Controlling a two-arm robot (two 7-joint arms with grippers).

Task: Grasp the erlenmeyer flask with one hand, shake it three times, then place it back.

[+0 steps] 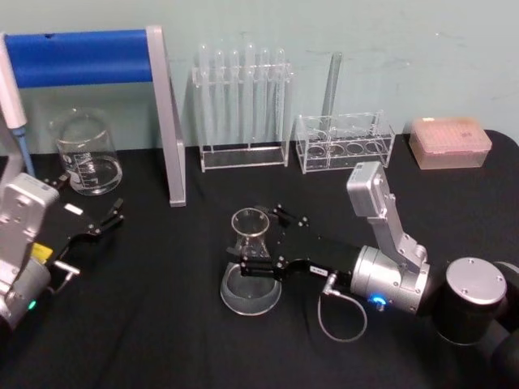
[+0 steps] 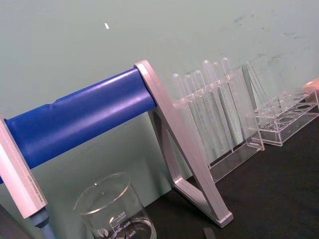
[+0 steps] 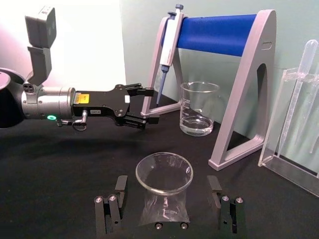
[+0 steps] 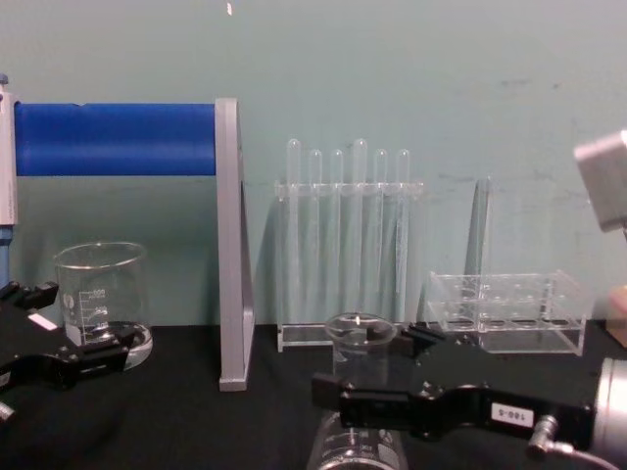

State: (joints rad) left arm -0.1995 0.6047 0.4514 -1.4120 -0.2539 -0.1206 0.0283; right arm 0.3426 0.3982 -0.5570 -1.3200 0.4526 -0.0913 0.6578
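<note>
Gaping, right end effector (image 3: 167, 185) straddles erlenmeyer flask (image 1: 250, 243); left end effector (image 3: 149, 105) gapes near beaker (image 3: 198, 109).

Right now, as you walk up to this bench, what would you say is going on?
The right gripper has reached in around the neck of the erlenmeyer flask. Its fingers are open on either side, so the glass is not yet gripped. The flask stands upright on the black table. The left gripper sits open and idle off to the left, near the beaker.
</note>
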